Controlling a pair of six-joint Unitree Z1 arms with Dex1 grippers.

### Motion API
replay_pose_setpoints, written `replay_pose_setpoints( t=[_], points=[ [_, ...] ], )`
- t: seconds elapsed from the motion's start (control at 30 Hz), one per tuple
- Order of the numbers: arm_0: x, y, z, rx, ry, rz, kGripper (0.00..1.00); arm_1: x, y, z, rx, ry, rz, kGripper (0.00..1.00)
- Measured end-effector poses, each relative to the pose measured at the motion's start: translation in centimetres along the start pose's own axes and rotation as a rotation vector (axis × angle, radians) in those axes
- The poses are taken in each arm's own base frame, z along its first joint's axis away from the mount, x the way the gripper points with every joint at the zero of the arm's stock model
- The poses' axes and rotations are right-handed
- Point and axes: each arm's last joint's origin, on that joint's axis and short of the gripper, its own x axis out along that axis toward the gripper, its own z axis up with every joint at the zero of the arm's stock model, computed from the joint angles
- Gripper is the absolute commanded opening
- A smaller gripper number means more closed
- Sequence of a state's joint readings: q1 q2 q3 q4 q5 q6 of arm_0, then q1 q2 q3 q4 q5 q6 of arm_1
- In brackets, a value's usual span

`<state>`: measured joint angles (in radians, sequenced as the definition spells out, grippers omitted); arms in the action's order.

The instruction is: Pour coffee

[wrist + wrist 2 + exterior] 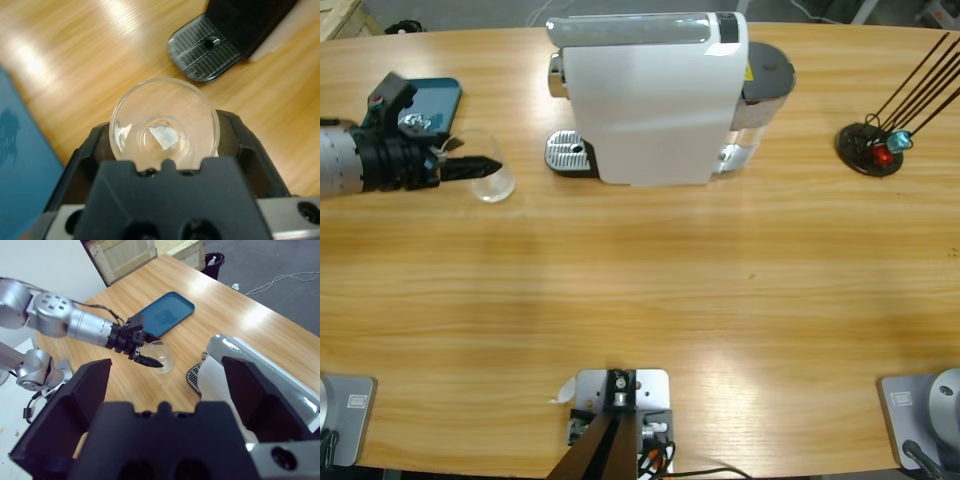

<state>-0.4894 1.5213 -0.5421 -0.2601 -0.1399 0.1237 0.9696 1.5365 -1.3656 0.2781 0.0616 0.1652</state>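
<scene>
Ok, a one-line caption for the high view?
Left gripper grips an empty clear glass cup beside the white coffee machine's drip tray.

Right gripper [165,390] jaws spread wide, nothing between them, camera tilted across the table [240,315]. Other arm [60,320] comes in from the left edge; its gripper [147,360] is closed on the rim of a clear glass [162,356] held above the wood. Blue tray [165,315] lies flat just behind the glass. White coffee machine [260,375] sits right of the glass, partly hidden by the near jaw, its grey drip grate [194,376] facing the glass. Wooden crates [145,252] and a black bin [212,262] beyond the table's far end.
</scene>
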Motion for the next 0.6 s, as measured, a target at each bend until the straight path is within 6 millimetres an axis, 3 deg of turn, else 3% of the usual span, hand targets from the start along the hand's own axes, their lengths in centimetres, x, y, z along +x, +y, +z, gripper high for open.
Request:
replay_pose_setpoints(
  t=[0.23,0.6],
  points=[
    [-0.1,2.0,3.4,0.149,-0.030,-0.129,0.135,0.1,-0.3,-0.3,0.003,0.002,-0.007,1.000],
    [3.5,3.6,4.3,0.249,-0.029,-0.265,0.135,0.1,-2.0,-0.2,0.028,-0.001,-0.037,0.996]
  ],
)
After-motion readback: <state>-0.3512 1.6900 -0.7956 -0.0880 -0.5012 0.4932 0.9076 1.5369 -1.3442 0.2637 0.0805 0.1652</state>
